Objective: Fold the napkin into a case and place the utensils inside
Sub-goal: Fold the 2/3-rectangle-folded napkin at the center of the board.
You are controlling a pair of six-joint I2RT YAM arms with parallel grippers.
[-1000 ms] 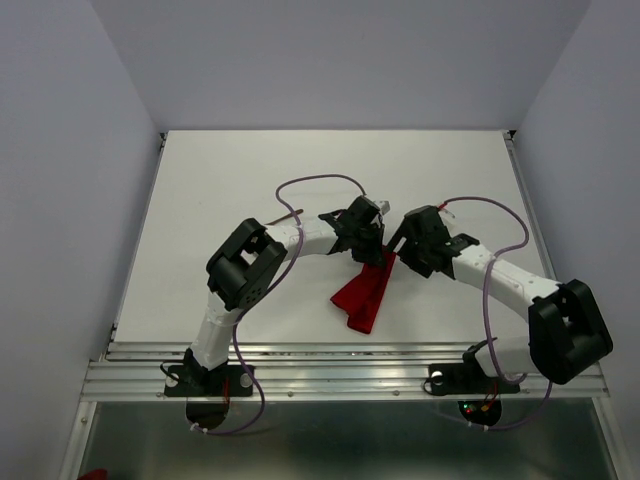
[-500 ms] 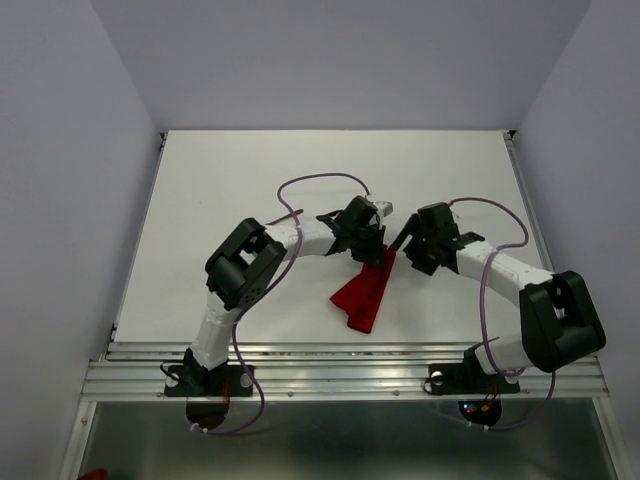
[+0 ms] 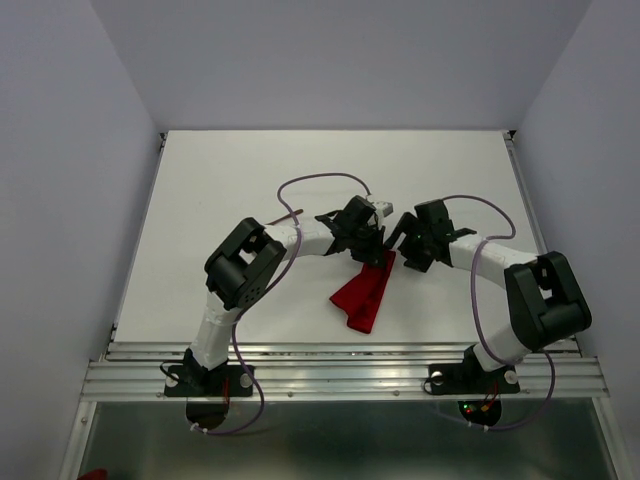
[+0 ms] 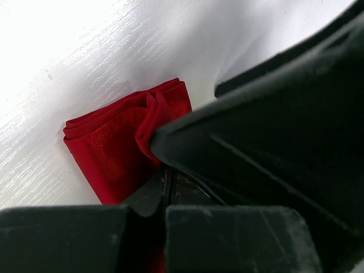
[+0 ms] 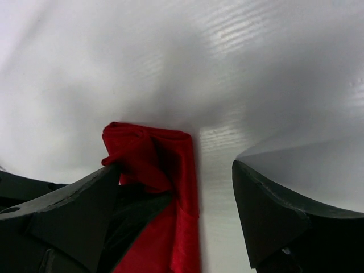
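you have one bright red soft cloth napkin (image 3: 362,295), folded to a narrow strip on the white desk (image 3: 250,180). its long axis runs diagonally, with the far end toward the right and the near end toward the left, pointing back at the arm bases.

your left pincer (image 4: 156,170) is clamped together on a bunched fold at the far end of the strip. your right pincer (image 5: 176,166) stands wide apart and holds nothing. it sits just beside that same far end, on its right.

from the right wrist, the cloth's end lies between the fingers but crowds the left finger (image 5: 68,216). the right finger (image 5: 296,210) has bare desk in front of it. both arms meet at the far end, and neither is near the near end.

count: one napkin and two pincers. a thin dark wooden utensil lies behind the left arm, off the napkin, so i judge the filling step not yet begun.
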